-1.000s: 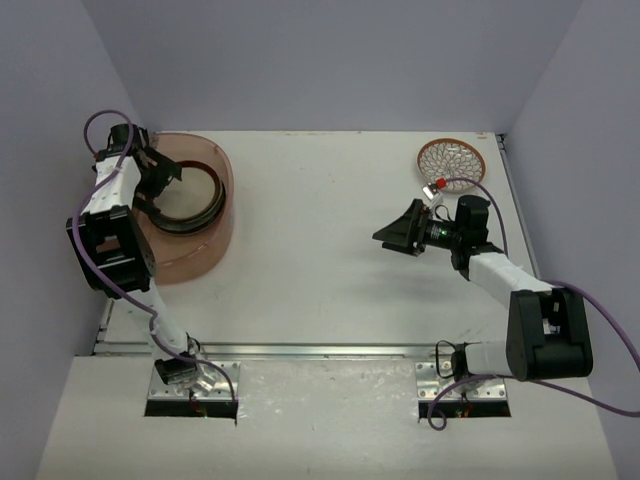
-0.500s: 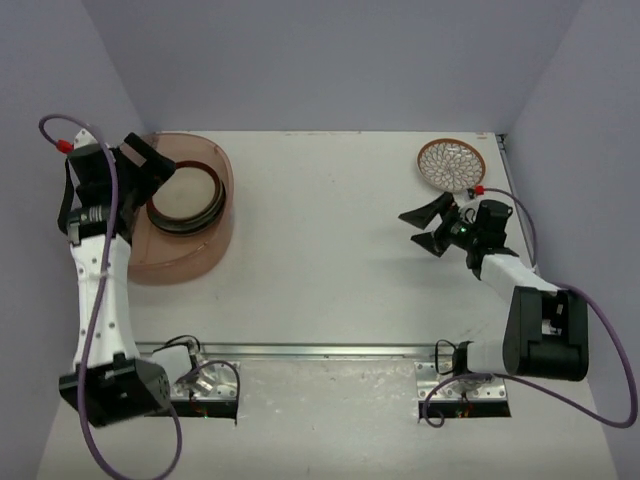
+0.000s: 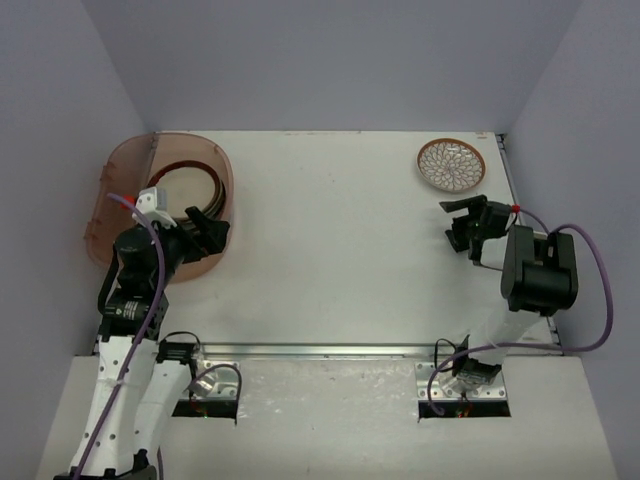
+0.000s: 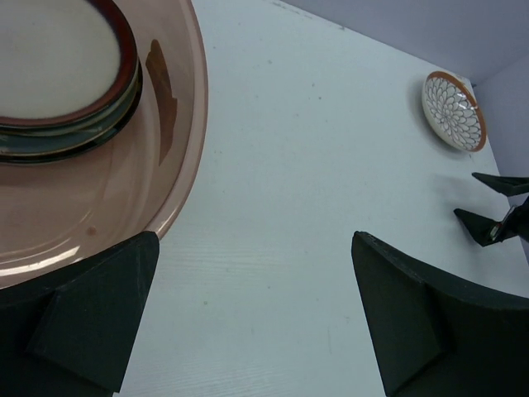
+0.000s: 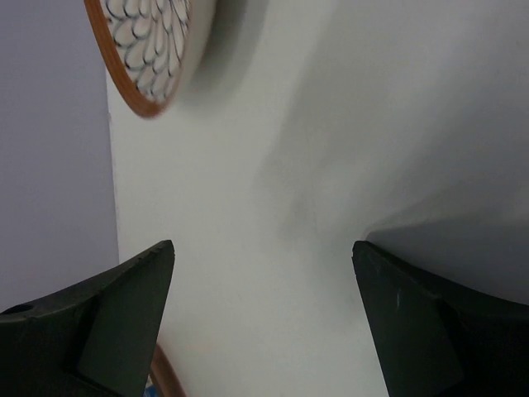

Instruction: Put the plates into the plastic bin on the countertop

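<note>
The right claw stood wide open and empty, low over the bench, its jaws spread far enough to take a plate rim between them. Just beyond it, near but not touching, lay the petal plate in the far right corner. In the right wrist view that plate sat ahead and off to one side of the open gap rather than between the fingers, so the claw probably needed to turn toward the rim before closing. The plate lay flat on the bench, which leaves only a thin edge to catch; a slip there looked like the main risk.

The left claw was also open and held nothing, hanging just beside the near right end of the bin. Its wrist view showed bare bench between the fingers, the bin wall to the left, and the petal plate far across. Inside the bin rested a stack of plates, a brown-rimmed cream one on top; how many lay beneath could not be counted. The petal plate appeared to be the only one outside the bin, well apart from it.
</note>
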`<state>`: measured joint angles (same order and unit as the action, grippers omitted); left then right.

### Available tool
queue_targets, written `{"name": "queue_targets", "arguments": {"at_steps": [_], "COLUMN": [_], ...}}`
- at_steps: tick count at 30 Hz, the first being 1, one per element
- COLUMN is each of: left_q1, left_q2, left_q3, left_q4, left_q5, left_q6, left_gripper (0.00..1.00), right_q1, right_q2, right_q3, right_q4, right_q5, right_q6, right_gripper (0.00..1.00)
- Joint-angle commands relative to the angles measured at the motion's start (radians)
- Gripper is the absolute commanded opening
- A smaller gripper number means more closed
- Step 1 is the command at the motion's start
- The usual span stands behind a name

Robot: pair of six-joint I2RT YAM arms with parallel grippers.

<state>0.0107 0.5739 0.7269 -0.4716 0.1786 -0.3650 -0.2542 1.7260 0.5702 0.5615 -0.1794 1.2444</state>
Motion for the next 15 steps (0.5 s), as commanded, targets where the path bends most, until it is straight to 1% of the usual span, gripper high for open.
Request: {"name": "queue_targets", "arguments": {"at_steps": [1, 4, 8, 9, 10, 11, 13, 15], "left_q1": [-0.042, -0.048, -0.049, -0.049, -0.049, -0.049, -0.049, -0.048], "left_q2": [-0.006, -0.003, 0.032, 0.035, 0.037, 0.04, 0.044, 0.052], "left_q3": [0.01, 0.008, 0.02, 0.023, 0.023, 0.023, 0.024, 0.025], "left_q4": [0.079, 0.078, 0.057, 0.051, 0.051, 0.049, 0.047, 0.046], "left_q5": [-0.019, -0.02, -0.058, -0.069, -0.072, -0.076, -0.076, -0.074], "left_q6": [0.033, 0.03, 0.028, 0.028, 0.028, 0.026, 0.024, 0.025], "left_gripper": [1.0, 1.0, 1.0, 1.0, 1.0, 1.0, 1.0, 1.0], "right_q1": [-0.014, -0.026, -0.043, -0.043, -0.043, -0.044, -0.046, -0.046], "right_q2": [0.165, 0.267, 0.393, 0.417, 0.436, 0.462, 0.512, 0.549], "right_q3": [0.13, 0.232, 0.444, 0.482, 0.514, 0.553, 0.622, 0.673], "right_q4": [0.054, -0.013, -0.261, -0.282, -0.315, -0.387, -0.451, -0.501], "right_q5": [0.17, 0.188, 0.179, 0.178, 0.178, 0.191, 0.189, 0.174], "right_q6": [0.037, 0.047, 0.048, 0.047, 0.043, 0.043, 0.044, 0.019], "right_gripper": [0.91, 0.88, 0.8, 0.79, 0.75, 0.72, 0.61, 0.33]}}
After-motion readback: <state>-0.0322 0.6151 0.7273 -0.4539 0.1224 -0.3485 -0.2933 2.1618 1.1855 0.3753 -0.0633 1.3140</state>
